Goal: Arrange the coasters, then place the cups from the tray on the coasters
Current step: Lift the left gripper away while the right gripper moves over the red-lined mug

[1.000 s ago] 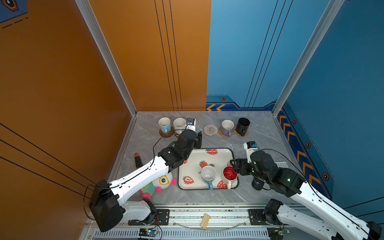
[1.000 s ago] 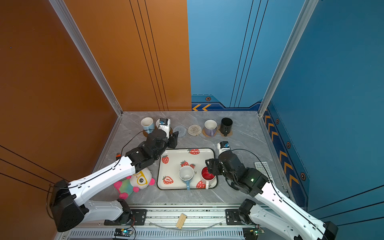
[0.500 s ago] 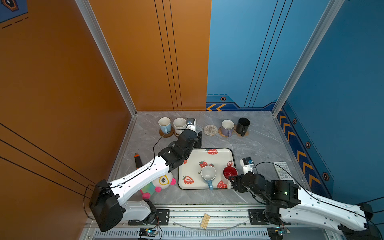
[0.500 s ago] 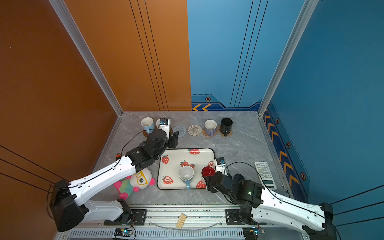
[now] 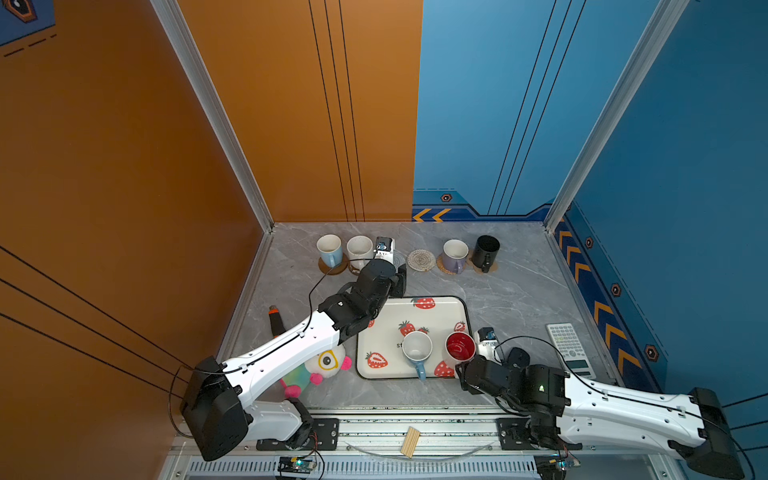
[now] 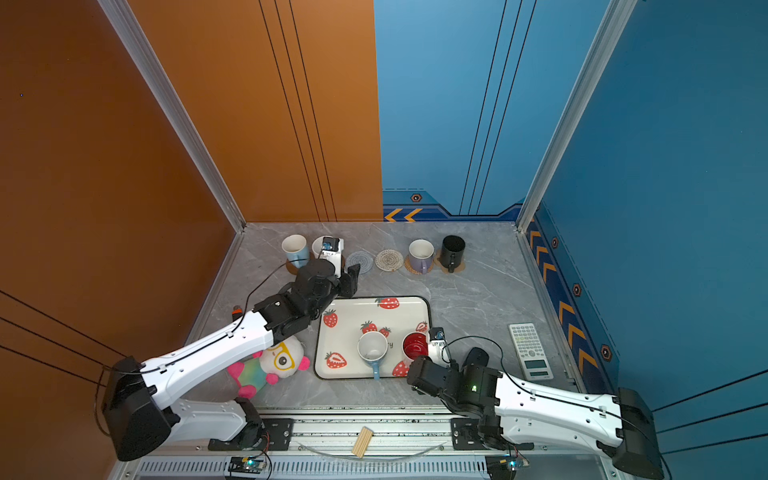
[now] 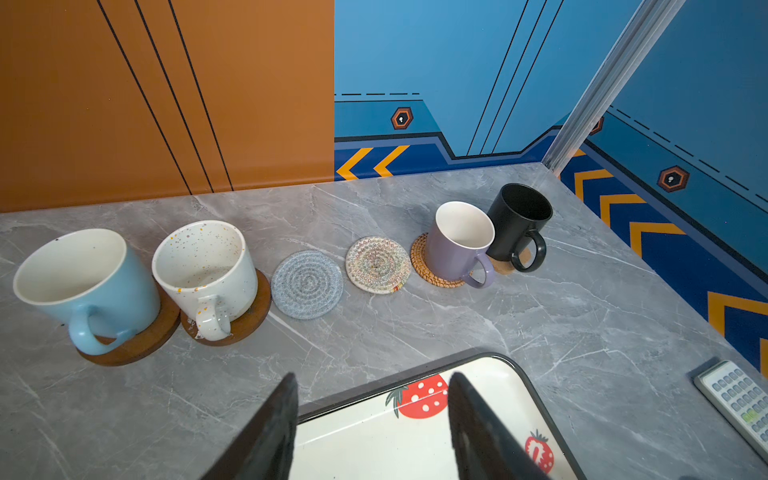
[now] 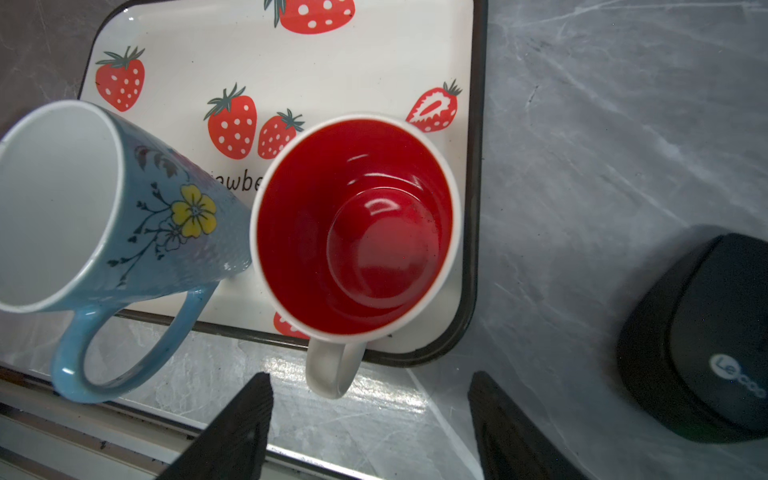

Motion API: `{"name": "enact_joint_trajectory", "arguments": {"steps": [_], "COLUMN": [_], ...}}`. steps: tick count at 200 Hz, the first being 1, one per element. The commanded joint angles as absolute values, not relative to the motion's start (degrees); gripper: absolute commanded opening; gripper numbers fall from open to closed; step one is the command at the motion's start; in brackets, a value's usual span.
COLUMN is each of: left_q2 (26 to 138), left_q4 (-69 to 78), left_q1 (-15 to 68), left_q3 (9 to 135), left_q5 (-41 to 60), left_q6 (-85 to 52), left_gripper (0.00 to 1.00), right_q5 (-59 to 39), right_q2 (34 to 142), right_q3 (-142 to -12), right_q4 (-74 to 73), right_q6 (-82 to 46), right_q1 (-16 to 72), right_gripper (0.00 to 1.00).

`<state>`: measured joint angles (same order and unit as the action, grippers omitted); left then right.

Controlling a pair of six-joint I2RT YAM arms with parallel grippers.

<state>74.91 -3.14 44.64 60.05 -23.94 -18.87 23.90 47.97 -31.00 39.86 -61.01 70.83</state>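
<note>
Red-lined mug (image 8: pixel 353 228) now before right gripper (image 8: pixel 370 376)

Strawberry tray (image 5: pixel 444 311) holds two upright mugs at its near-right corner: floral light-blue mug (image 8: pixel 124 216) and red-inside white mug (image 8: pixel 353 228). Row beyond the tray: blue mug (image 7: pixel 83 278) and speckled mug (image 7: pixel 208 266) on brown discs (image 7: pixel 137 349); grey coaster (image 7: pixel 306 284) and cream coaster (image 7: pixel 377 264) bare; lavender mug (image 7: pixel 457 245) on rattan coaster (image 7: pixel 424 266); black mug (image 7: pixel 519 220) on tan coaster (image 7: pixel 500 266).

Grey marble desk (image 5: pixel 511 299)
A row of six coasters (image 5: pixel 421 260) lines the back (two bare); the strawberry tray (image 5: pixel 446 311) sits mid-desk, plush toy (image 5: pixel 328 365) left, calculator (image 5: pixel 569 345) right.
</note>
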Motion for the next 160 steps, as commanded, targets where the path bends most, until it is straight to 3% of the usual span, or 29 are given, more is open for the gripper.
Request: {"name": "enact_joint_trajectory", "arguments": {"steps": [1, 160], "left_q2": [75.3, 76.8], "left_q4": [-2.7, -3.1], "left_q1": [45.1, 45.1], "left_q3": [60.7, 61.6], "left_q5": [-23.0, -22.0], "left_q6": [-18.8, -19.1], "left_gripper": [0.59, 0.60], "right_q5": [25.1, 18.4], "right_q2": [48.5, 62.9], "right_q3": [-30.2, -30.5], "right_q4": [37.6, 29.8], "right_q6": [-62.4, -59.4], "right_q1": [70.7, 66.6], "right_gripper": [0.74, 0.73]}}
